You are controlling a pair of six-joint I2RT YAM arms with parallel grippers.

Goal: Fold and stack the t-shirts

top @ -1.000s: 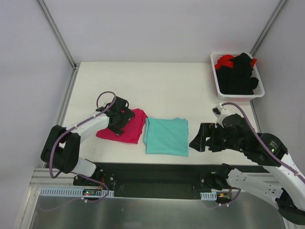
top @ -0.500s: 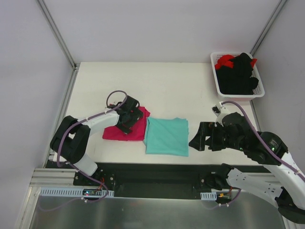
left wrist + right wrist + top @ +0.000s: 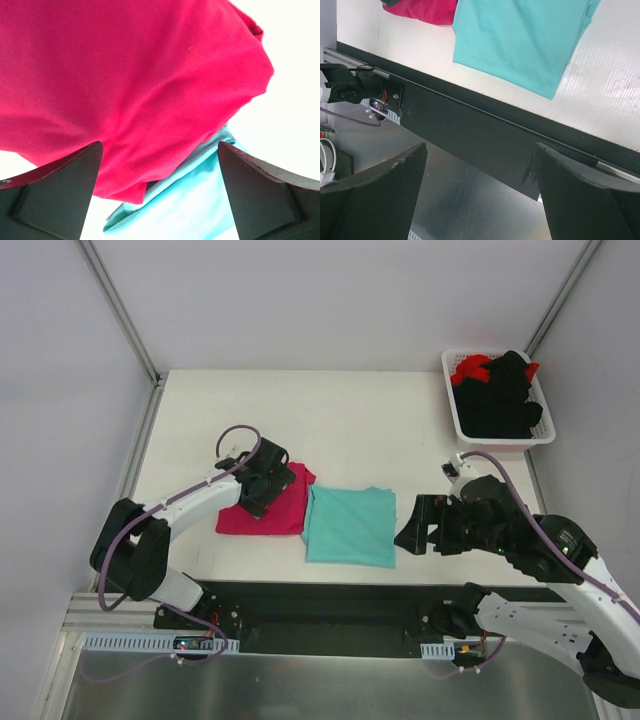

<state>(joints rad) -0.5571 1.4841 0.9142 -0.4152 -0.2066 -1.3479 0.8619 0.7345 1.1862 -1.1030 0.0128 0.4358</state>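
Two folded t-shirts side by side on the tabletop (image 3: pixel 350 420); both hands wide open
Left hand (image 3: pixel 262 485) sits over the pink t-shirt (image 3: pixel 285 512), gripping nothing; the teal t-shirt (image 3: pixel 350 525) lies just right of it, edges meeting; right hand (image 3: pixel 410 535) hovers empty near the teal one's right edge; black garments (image 3: pixel 500 400) fill the far-right basket (image 3: pixel 497 441)

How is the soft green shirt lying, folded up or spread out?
Folded. The soft teal cloth t-shirt forms a neat rectangle, no sleeves sticking out, with stacked layers showing at its edge.
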